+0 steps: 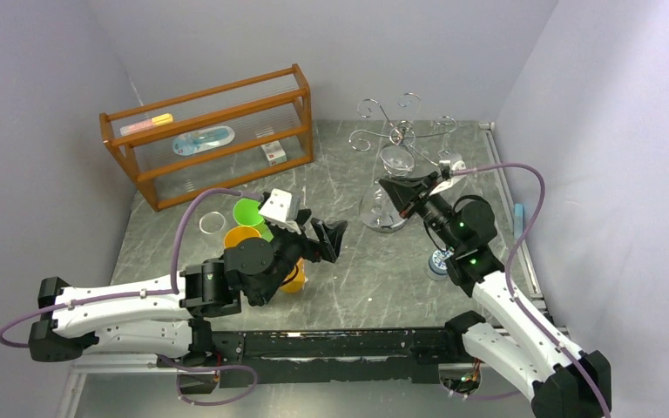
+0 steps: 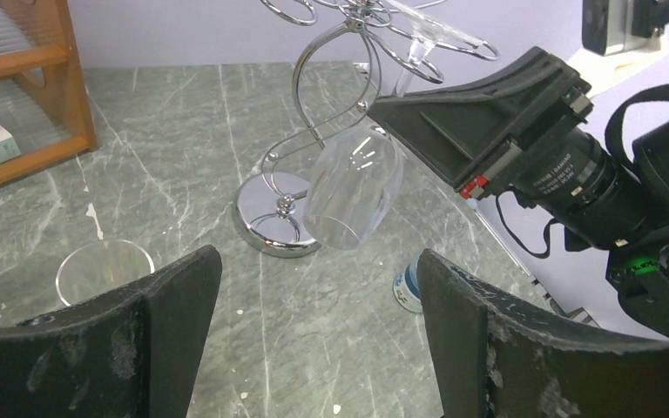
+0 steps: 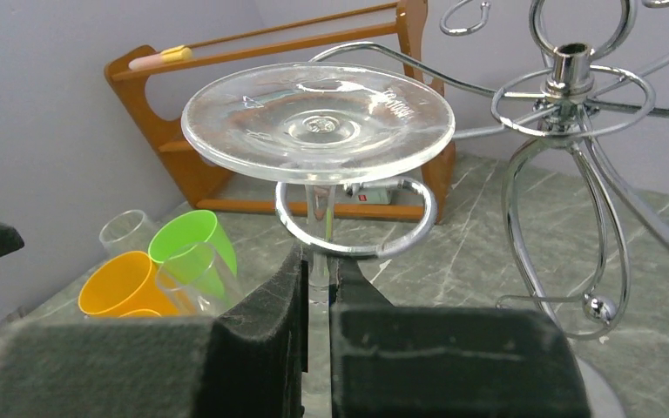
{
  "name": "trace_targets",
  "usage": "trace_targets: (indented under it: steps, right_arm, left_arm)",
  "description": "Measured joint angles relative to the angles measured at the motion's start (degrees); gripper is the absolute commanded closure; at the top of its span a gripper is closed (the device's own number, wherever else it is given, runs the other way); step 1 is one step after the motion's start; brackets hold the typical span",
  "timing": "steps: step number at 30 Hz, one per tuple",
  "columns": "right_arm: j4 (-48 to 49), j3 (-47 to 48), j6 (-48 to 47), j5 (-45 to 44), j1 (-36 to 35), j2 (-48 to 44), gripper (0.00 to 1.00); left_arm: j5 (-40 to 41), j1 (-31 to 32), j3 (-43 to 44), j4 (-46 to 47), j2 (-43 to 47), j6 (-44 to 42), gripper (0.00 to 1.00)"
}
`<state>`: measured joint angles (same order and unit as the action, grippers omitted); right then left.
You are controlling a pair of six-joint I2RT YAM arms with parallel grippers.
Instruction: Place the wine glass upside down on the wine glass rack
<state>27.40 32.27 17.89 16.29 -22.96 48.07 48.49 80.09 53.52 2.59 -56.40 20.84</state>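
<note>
The wine glass (image 3: 318, 122) is upside down, its round foot on top. Its stem runs down through a ring arm (image 3: 418, 218) of the silver wine glass rack (image 3: 566, 78), with the foot a little above that ring. My right gripper (image 3: 318, 270) is shut on the stem just below the ring. In the top view the right gripper (image 1: 405, 193) is at the rack (image 1: 403, 131). In the left wrist view the bowl (image 2: 353, 187) hangs tilted over the rack's shiny round base (image 2: 266, 218). My left gripper (image 2: 318, 331) is open and empty, left of the rack (image 1: 327, 237).
An orange-brown wooden shelf (image 1: 209, 131) stands at the back left. A green cup (image 1: 248, 212), orange cups (image 1: 242, 237) and a clear cup (image 1: 212, 222) sit by the left arm. A small blue-and-white bottle (image 1: 438, 261) stands near the right arm.
</note>
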Motion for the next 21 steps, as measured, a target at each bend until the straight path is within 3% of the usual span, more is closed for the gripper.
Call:
trace_targets:
  steps: [15,21]
  right_arm:
    - [0.7,-3.9,-0.2,-7.1,-0.1,-4.1,1.0]
    - [-0.9,-3.8,0.2,-9.8,-0.5,-3.2,0.82]
  left_arm:
    - [0.0,0.0,0.0,-1.9,0.0,1.1,0.13]
    - [-0.8,-1.2,0.8,-3.2,-1.1,1.2,0.07]
